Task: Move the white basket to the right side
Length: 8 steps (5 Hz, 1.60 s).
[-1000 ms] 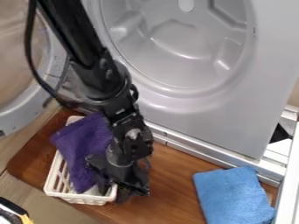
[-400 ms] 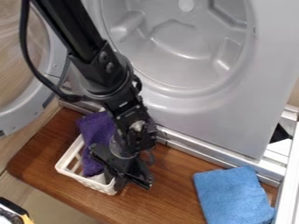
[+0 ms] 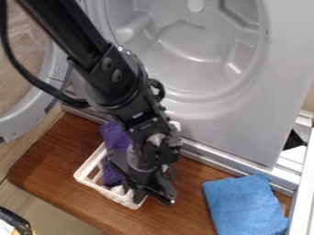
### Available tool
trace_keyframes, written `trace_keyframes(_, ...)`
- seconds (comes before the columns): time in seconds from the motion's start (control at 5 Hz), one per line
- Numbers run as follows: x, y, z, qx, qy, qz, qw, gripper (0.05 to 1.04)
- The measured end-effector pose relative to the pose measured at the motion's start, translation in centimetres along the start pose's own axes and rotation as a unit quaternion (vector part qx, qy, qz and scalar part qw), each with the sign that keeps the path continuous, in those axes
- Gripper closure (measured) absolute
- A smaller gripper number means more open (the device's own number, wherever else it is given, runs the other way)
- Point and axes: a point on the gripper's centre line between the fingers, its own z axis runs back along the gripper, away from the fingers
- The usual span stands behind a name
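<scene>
Camera view: brown wooden worktop (image 3: 49, 160), grain visible, its rounded near-left corner ending above paler flooring (image 3: 55, 213). Metal rail (image 3: 221, 160) runs along the back edge. Behind it stands a large silver-grey panel (image 3: 279, 59) with a round, moulded recess (image 3: 193, 50); at left, a round door (image 3: 23, 125) with a grey rim and see-through centre. White frame piece (image 3: 302, 193) at the right edge. Folded blue cloth (image 3: 245, 204) lies on the right part of the worktop. White basket (image 3: 113, 194), purple cloth (image 3: 114, 137) inside, sits left of centre on the worktop, well apart from the blue cloth. Hand (image 3: 150, 195) is down at the basket's right side, partly overlapping it; it is clenched on the rim. Compared with the previous frame: basket, purple cloth and hand have all shifted rightward together; blue cloth unchanged in position.
</scene>
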Motion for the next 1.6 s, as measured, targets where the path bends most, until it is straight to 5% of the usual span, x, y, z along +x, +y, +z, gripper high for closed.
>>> trace_keyframes(0.6,-1.0,-7.2,1.5,-0.032,-0.038,-0.134,0.9898,0.993)
trace_keyframes(1.0,0.7,-12.0,1.2,-0.045,-0.058,-0.193,0.9785,0.993)
trace_keyframes(1.6,1.5,-14.8,0.0,-0.058,-0.044,-0.218,0.9734,0.959)
